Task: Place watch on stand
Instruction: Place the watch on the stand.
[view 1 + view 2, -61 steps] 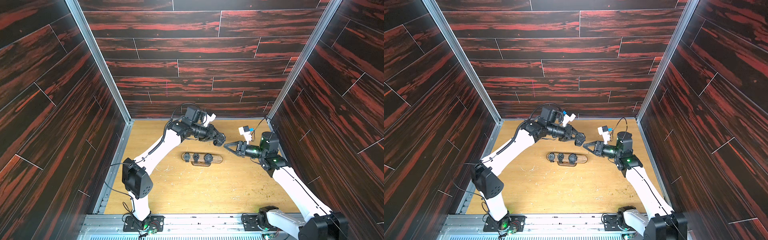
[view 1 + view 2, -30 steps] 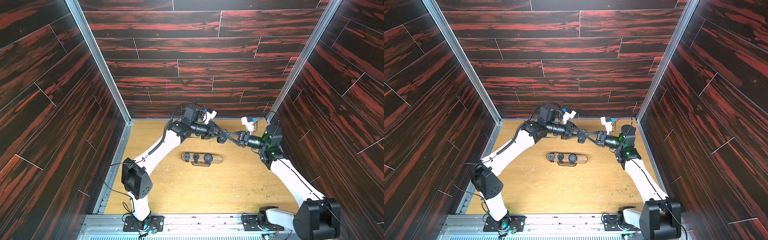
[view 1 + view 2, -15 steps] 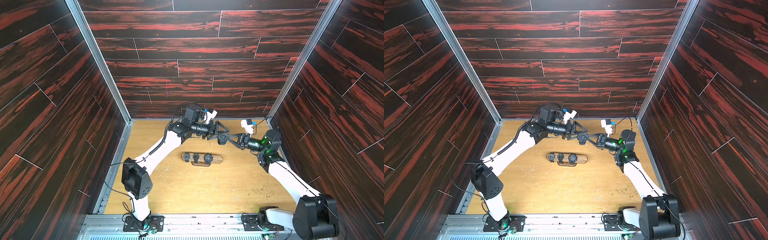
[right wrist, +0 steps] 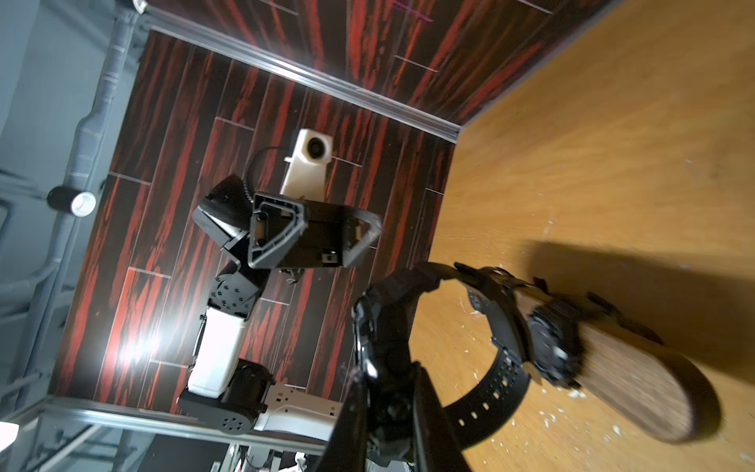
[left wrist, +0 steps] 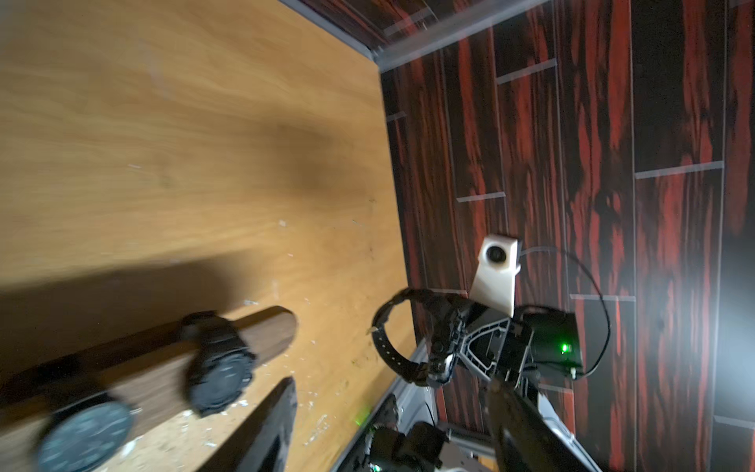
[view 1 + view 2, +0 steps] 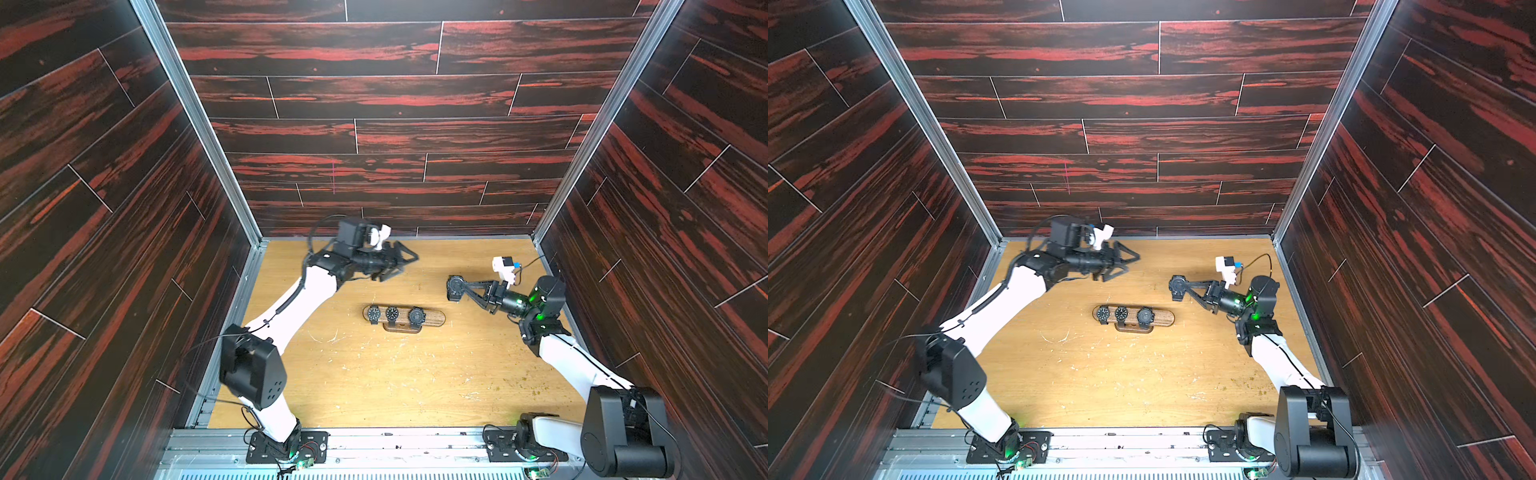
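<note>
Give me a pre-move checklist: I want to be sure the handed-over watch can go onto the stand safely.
1. Right claw shut on the watch: ok, its fingers pinch the case in the right wrist view.
2. Left claw open and off the watch: ok, apart from it in both top views.
3. Free spot on the stand: ok, three watches fill the part nearer the left arm; the end nearer the right arm is bare.
4. Strap forms an open loop to slip over the bar: ok, seen in the left wrist view.
5. Loop lined up with the bar's end: not ok, the watch hangs up and off to the side.
</note>
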You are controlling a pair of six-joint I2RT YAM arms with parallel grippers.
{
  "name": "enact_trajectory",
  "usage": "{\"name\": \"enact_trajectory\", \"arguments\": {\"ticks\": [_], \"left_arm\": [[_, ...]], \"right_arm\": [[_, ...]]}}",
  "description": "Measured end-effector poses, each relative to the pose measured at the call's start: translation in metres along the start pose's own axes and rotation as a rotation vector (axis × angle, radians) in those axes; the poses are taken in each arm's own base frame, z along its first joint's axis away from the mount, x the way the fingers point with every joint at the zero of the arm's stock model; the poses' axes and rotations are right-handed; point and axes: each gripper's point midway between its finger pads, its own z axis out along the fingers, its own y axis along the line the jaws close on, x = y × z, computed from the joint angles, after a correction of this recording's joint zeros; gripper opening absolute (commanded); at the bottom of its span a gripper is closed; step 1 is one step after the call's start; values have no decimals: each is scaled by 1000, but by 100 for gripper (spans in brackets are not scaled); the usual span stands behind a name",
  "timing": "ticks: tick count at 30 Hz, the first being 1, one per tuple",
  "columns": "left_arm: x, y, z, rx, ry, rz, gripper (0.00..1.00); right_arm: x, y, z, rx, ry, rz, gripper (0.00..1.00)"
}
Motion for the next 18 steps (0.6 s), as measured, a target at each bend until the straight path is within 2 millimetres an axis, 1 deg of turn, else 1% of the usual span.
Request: {"name": "enact_trajectory", "arguments": {"ticks": [3, 9, 13, 16, 18], "left_arm": [[-10, 16, -17, -35, -54, -24, 74], [-16, 41, -43, -88, -119, -69, 74], [-18, 58, -50, -117, -137, -99, 73], [-19, 67, -52, -133, -143, -116, 73], [-19, 69, -54, -138, -145, -121, 73]], "right_arm": [[8, -20, -3, 47, 5, 31, 0], [23, -53, -9, 133, 18, 63, 0], [30, -78, -9, 174, 29, 107, 0], [33, -98, -7, 198, 36, 154, 0], [33, -107, -6, 208, 37, 171, 0]]}}
